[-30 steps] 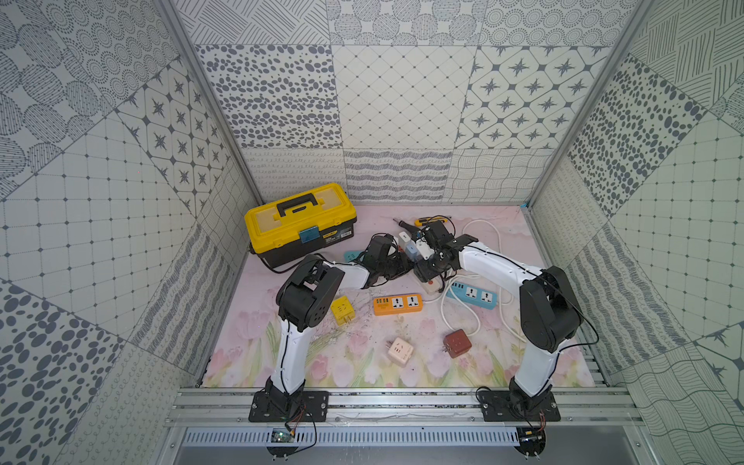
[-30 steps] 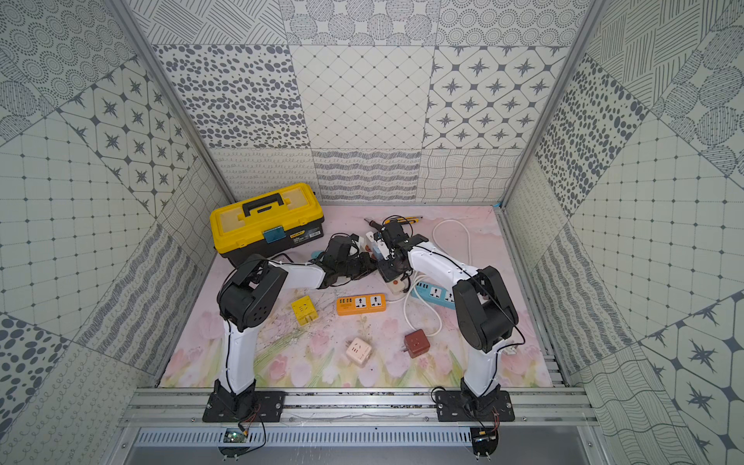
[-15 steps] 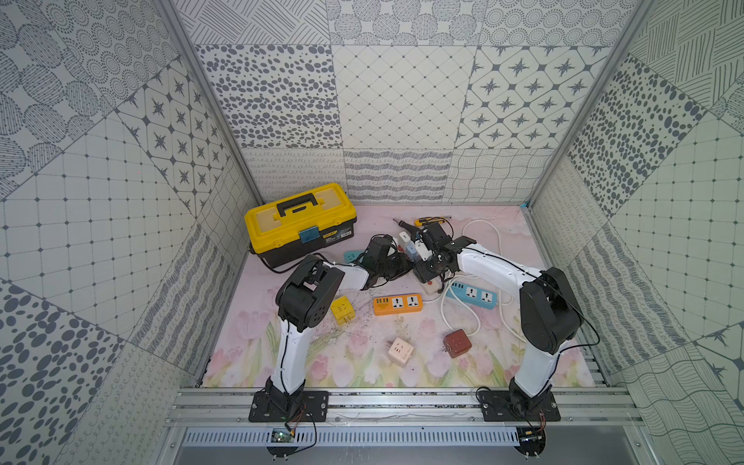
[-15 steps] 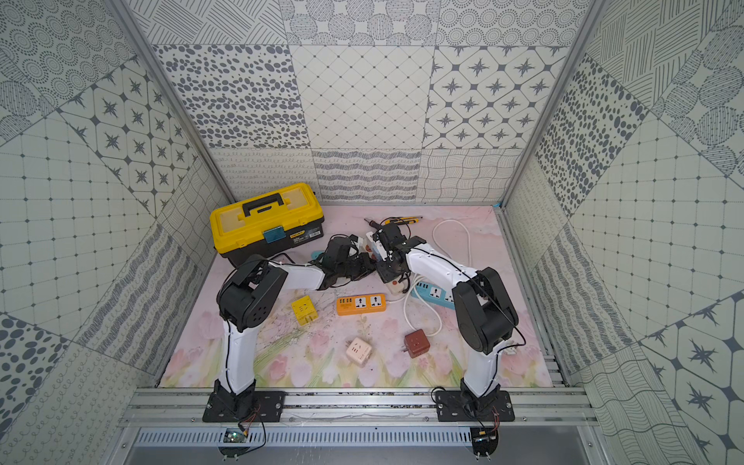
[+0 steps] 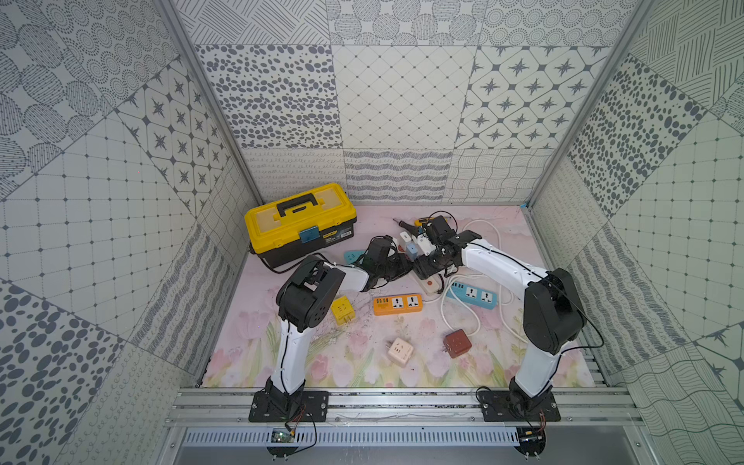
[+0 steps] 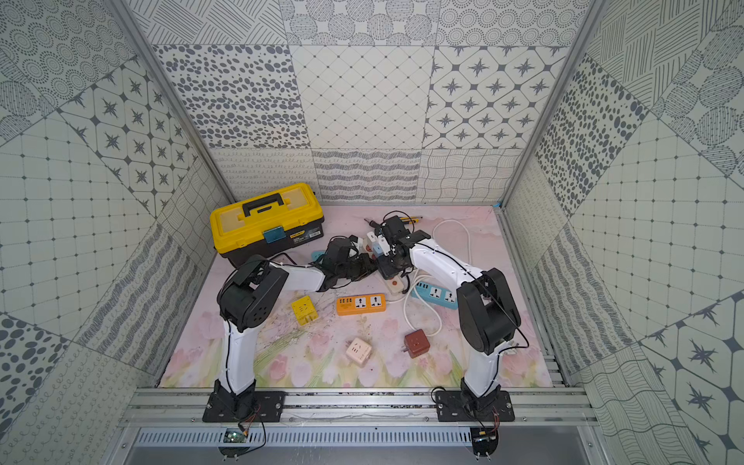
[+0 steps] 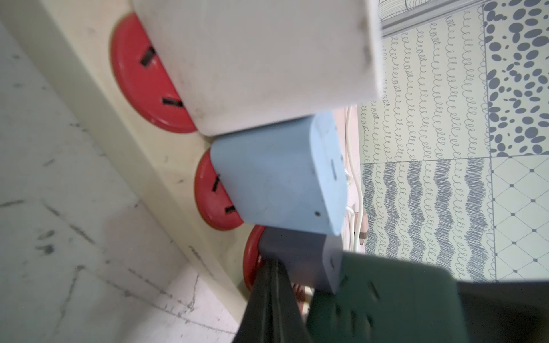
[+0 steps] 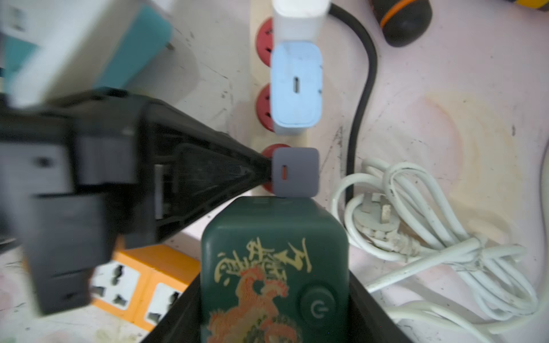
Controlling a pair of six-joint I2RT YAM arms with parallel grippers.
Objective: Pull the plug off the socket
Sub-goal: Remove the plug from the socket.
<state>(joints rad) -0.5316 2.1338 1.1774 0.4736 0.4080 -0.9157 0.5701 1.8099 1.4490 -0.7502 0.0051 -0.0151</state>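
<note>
A cream power strip point(image 8: 255, 74) with red sockets point(image 7: 139, 83) lies at the back middle of the mat. Four plugs sit in a row along it: white point(image 8: 300, 17), light blue point(image 8: 297, 89), small grey point(image 8: 295, 172), and a dark green cube plug point(image 8: 267, 252) with a dragon print. My right gripper point(image 8: 274, 297) is shut on the green plug point(image 7: 386, 303), one finger on each side. I cannot tell whether its pins are still in the socket. My left gripper point(image 7: 273, 285) is shut and empty. Its tips point(image 8: 264, 172) press on the strip beside the grey plug point(image 7: 297, 258). Both grippers meet over the strip point(image 5: 430, 284) in both top views.
A yellow toolbox point(image 5: 300, 223) stands at the back left. An orange strip point(image 5: 397, 304) and a blue strip point(image 5: 473, 295) lie in front. Yellow point(image 5: 343, 311), cream point(image 5: 400, 350) and brown point(image 5: 457, 343) cube adapters are scattered nearer. A coiled white cable point(image 8: 416, 222) and a screwdriver point(image 8: 398, 17) lie beside the strip.
</note>
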